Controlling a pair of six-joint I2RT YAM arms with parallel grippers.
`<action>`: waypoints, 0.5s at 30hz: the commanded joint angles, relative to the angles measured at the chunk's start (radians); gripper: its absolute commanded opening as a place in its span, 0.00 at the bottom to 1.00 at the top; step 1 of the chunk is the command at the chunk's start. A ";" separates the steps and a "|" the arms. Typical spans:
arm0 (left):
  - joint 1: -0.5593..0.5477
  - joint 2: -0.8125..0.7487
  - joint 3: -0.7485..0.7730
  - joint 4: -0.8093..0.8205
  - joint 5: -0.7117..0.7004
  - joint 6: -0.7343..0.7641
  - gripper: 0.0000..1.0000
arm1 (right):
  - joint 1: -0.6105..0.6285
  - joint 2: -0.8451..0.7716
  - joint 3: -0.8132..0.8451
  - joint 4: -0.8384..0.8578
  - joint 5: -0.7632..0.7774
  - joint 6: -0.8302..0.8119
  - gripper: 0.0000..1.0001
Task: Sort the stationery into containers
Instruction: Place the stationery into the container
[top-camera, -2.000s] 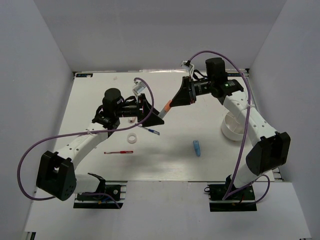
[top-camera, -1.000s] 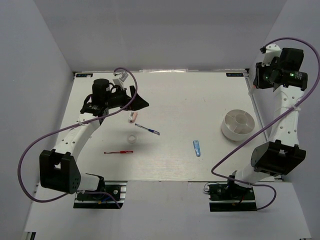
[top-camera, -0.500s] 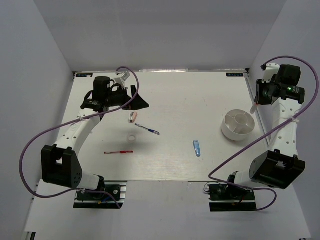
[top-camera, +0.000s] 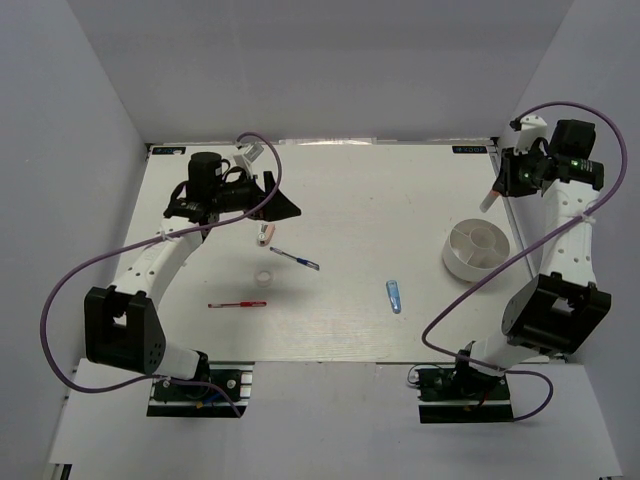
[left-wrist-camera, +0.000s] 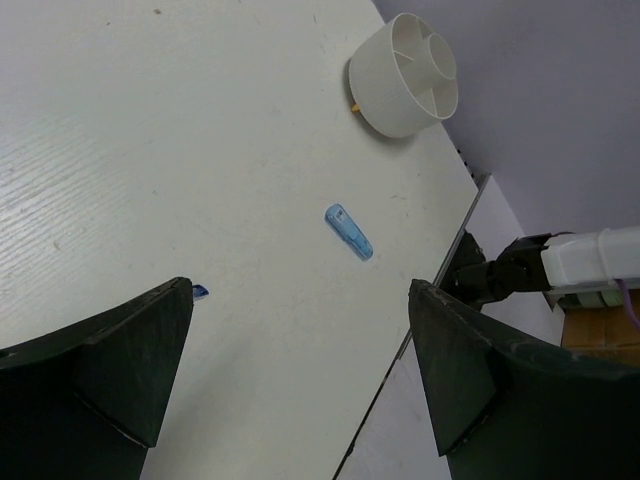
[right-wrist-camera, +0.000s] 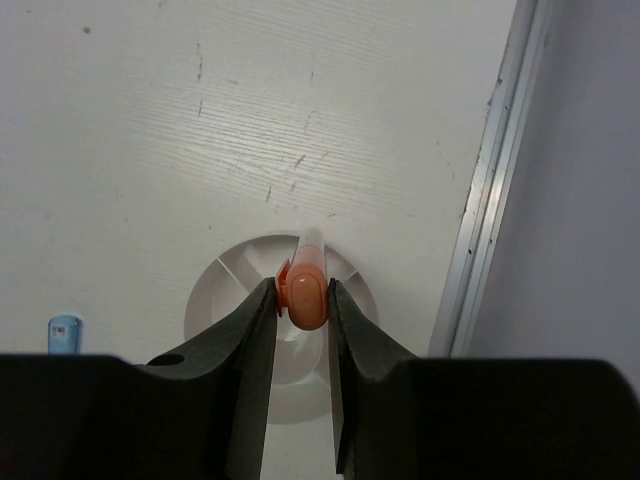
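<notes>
Now, all eyes on the right gripper, up high at the far right corner of the table, its two fingers pinching the white marker just behind the orange cap. From the wrist camera the cap faces up toward the lens and the white barrel points away, slanting down toward the divided bowl. That's the relation that counts: the marker's long axis runs from the fingers toward the bowl, and its far tip sits just beyond the bowl's far rim. From above, the marker hangs tilted and well clear of the rim, not in yet. Which compartment it lines up with, I can't tell from here. I'd say a lowering and a release is what's wanted, and the right arm is plainly the one for it.

Over on the left, the left gripper hovers with its fingers spread wide, holding nothing. Just below it lies the pinkish stapler, with the blue pen, tape ring and red pen nearby. The light-blue piece rests mid-table, between the two arms.
</notes>
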 joint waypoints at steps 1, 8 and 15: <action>0.004 -0.027 0.023 -0.050 -0.017 0.062 0.98 | 0.002 0.044 0.076 -0.008 -0.099 -0.057 0.00; 0.014 -0.042 -0.011 -0.045 0.004 0.051 0.98 | 0.011 0.086 0.073 0.012 -0.151 -0.065 0.00; 0.014 -0.047 -0.028 -0.032 0.007 0.052 0.98 | 0.009 0.072 0.050 -0.038 -0.150 -0.100 0.00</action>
